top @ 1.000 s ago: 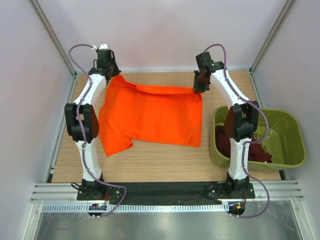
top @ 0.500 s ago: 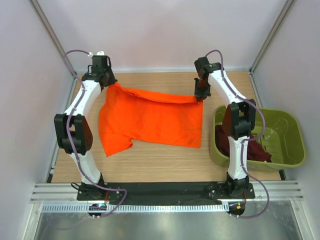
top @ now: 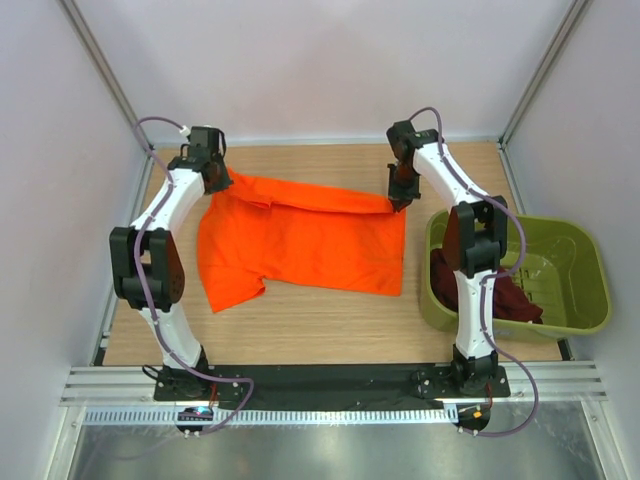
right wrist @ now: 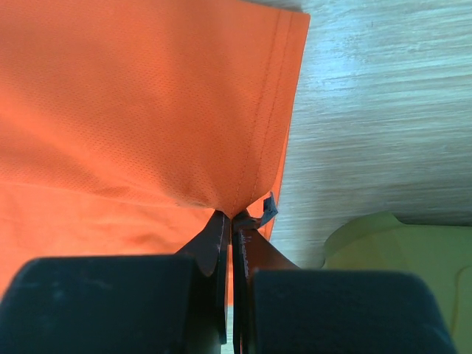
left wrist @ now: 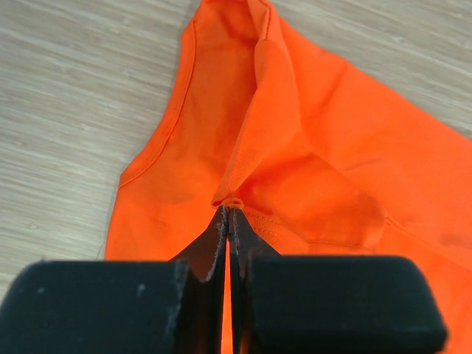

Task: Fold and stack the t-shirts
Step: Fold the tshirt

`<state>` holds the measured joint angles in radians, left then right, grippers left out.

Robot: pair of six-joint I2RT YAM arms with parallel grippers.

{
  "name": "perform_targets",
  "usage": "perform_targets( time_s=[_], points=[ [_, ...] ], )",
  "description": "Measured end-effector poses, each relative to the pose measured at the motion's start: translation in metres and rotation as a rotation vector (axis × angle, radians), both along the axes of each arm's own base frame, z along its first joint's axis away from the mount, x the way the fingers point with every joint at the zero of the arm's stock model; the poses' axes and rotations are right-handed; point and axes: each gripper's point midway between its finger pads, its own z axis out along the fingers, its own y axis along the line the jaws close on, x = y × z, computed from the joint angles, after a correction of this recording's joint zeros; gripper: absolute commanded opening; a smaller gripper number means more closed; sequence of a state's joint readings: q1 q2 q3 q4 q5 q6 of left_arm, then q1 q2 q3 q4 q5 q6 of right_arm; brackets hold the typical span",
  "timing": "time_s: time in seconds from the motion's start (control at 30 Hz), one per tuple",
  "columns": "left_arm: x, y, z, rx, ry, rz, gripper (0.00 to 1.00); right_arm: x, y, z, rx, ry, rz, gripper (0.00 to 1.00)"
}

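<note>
The orange t-shirt lies spread on the wooden table, its far edge lifted and turned over toward the near side. My left gripper is shut on the shirt's far left corner; in the left wrist view the gripper pinches a hem fold of the orange cloth. My right gripper is shut on the far right corner; in the right wrist view the gripper clamps the hemmed corner of the cloth. The maroon t-shirt lies crumpled in the tub.
An olive-green plastic tub stands at the table's right side, and its rim shows close beside my right gripper. White walls and metal frame posts enclose the table at the back and on both sides.
Both grippers have moved toward the near side while holding the orange shirt's far corners. The far edge has come down and forward over the rest of the shirt.
</note>
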<state>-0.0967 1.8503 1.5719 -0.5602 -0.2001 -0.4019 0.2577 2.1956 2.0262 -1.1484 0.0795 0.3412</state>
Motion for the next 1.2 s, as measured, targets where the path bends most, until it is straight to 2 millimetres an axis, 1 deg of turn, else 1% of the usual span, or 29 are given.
perform_targets(
  time_s=[0.3,0.43,0.6,0.63,0.67,0.7,0.73,0.77,0.8,0.83,0.87,0.9,0.93,1.0,1.03,1.07,1.1,1.13,1.17,1.2],
  points=[
    [-0.013,0.005,-0.019,0.018,0.054,0.019,0.0,-0.008,-0.002,-0.017,-0.016,0.059,0.0,0.01],
    [-0.02,0.006,-0.029,0.02,0.082,0.027,0.0,-0.01,-0.003,-0.02,-0.021,0.072,-0.001,0.01],
    [-0.034,0.007,-0.047,0.025,0.138,0.03,0.0,-0.011,-0.004,-0.022,-0.025,0.079,-0.001,0.01],
    [-0.035,0.008,-0.048,0.027,0.147,0.031,0.03,-0.011,-0.004,-0.022,-0.026,0.08,-0.001,0.02],
    [-0.036,0.009,-0.05,0.031,0.153,0.035,0.09,-0.011,-0.004,-0.022,-0.026,0.081,-0.001,0.02],
    [-0.038,0.011,-0.05,0.04,0.165,0.042,0.18,-0.011,-0.004,-0.022,-0.026,0.083,-0.001,0.03],
    [-0.04,0.012,-0.051,0.045,0.178,0.056,0.35,-0.011,-0.004,-0.023,-0.026,0.084,-0.001,0.05],
    [-0.04,0.016,-0.049,0.057,0.185,0.074,0.45,-0.012,-0.004,-0.023,-0.026,0.087,-0.002,0.11],
    [-0.042,0.021,-0.047,0.063,0.194,0.099,0.55,-0.013,-0.003,-0.022,-0.024,0.092,-0.004,0.23],
    [-0.044,0.024,-0.044,0.066,0.195,0.116,0.71,-0.015,-0.003,-0.022,-0.022,0.098,-0.009,0.29],
    [-0.046,0.03,-0.039,0.067,0.189,0.14,0.75,-0.017,-0.003,-0.021,-0.024,0.104,-0.006,0.34],
    [-0.049,0.035,-0.033,0.061,0.181,0.17,0.76,-0.018,-0.002,-0.021,-0.023,0.108,-0.012,0.39],
    [-0.05,0.041,-0.025,0.053,0.164,0.198,0.71,-0.018,-0.002,-0.019,-0.023,0.107,-0.017,0.41],
    [-0.051,0.047,-0.006,0.033,0.114,0.23,0.63,-0.015,-0.003,-0.015,-0.028,0.094,-0.027,0.41],
    [-0.046,0.047,0.011,0.001,0.053,0.236,0.56,-0.012,-0.003,-0.011,-0.032,0.083,-0.032,0.41],
    [-0.044,0.048,0.014,-0.005,0.038,0.239,0.52,-0.01,-0.004,-0.007,-0.035,0.071,-0.036,0.41],
    [-0.037,0.043,0.024,-0.038,0.009,0.227,0.48,-0.005,-0.004,-0.001,-0.037,0.05,-0.041,0.41],
    [-0.028,0.039,0.03,-0.059,-0.017,0.215,0.42,0.0,-0.004,0.005,-0.035,0.027,-0.047,0.41],
    [-0.015,0.033,0.034,-0.09,-0.034,0.195,0.38,0.005,-0.003,0.01,-0.032,0.006,-0.053,0.41],
    [0.003,0.025,0.038,-0.131,-0.055,0.172,0.33,0.012,-0.001,0.018,-0.025,-0.023,-0.061,0.41]
  ],
)
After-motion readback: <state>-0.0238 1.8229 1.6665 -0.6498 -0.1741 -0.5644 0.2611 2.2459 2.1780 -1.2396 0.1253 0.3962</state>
